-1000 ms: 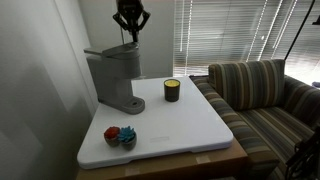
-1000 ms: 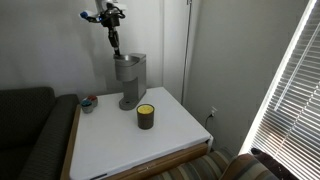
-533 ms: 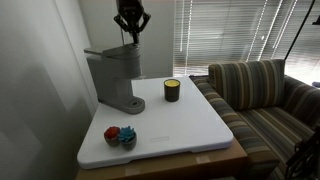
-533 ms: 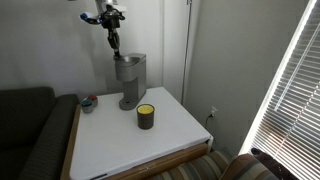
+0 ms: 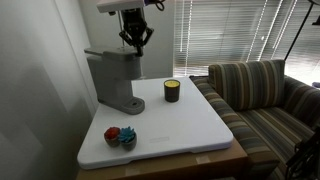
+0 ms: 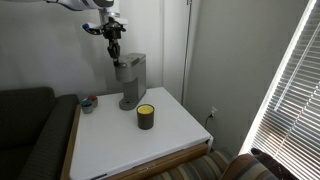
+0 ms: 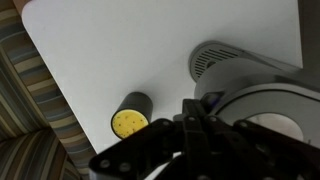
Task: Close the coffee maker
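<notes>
The grey coffee maker (image 5: 114,76) stands at the back of the white table, seen in both exterior views (image 6: 128,76). Its grey rounded lid (image 7: 262,108) lies low on top of the body. My gripper (image 5: 133,42) hangs just above the lid's front end with its fingers pressed together and nothing between them. It also shows in an exterior view (image 6: 113,56) over the machine's front edge. In the wrist view the gripper (image 7: 203,110) sits beside the round lid. I cannot tell whether it touches the lid.
A dark candle jar (image 5: 172,90) with yellow wax (image 7: 130,122) stands on the white table (image 5: 180,125) near the machine. A small red and blue object (image 5: 120,135) lies at a table corner. A striped couch (image 5: 265,95) and window blinds (image 6: 290,90) flank the table.
The gripper has come down from higher up to just above the coffee maker's lid, and more of the arm is in view. The lid has also moved down, from tilted up to shut. Nothing else has moved.
</notes>
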